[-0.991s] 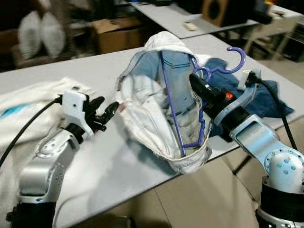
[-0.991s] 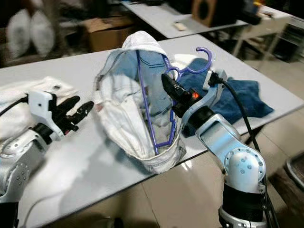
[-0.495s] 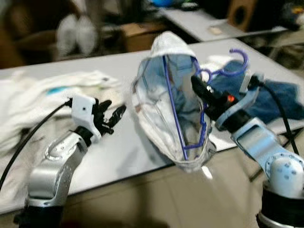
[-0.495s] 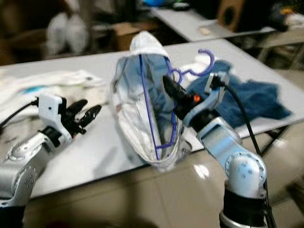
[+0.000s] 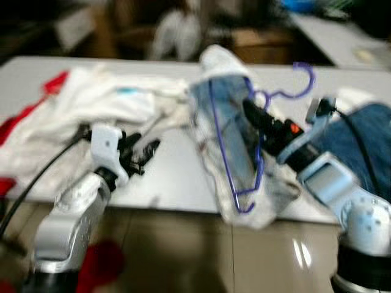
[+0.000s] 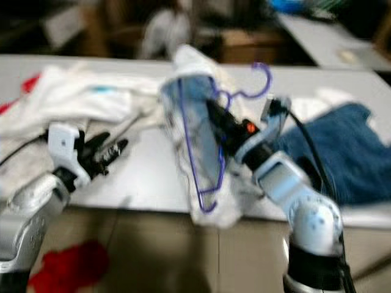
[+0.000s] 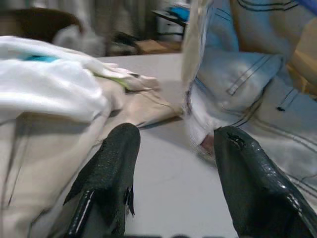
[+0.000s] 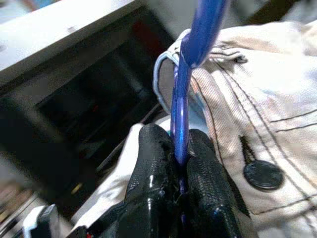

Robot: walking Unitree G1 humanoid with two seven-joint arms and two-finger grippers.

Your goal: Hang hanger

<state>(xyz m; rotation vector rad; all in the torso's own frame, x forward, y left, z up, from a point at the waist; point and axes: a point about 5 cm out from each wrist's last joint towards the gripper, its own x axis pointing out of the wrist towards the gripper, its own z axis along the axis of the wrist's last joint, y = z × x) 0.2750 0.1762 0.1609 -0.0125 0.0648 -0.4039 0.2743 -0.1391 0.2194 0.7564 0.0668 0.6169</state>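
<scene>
The right end effector point(image 8: 179, 184) is clamped on the purple hanger point(image 5: 227, 160), holding it and what looks like a pale denim garment point(image 5: 219, 116) above the bench point(image 5: 177, 177). The left end effector point(image 7: 173, 171) hovers spread apart.

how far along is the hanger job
Done: the purple hanger is already inside the pale garment and lifted off the table. In hand: the right end effector is shut on the hanger below its hook; the left end effector is open, near the garment. Left: hanging it. No rail or rod can be made out in these blurred views.
</scene>
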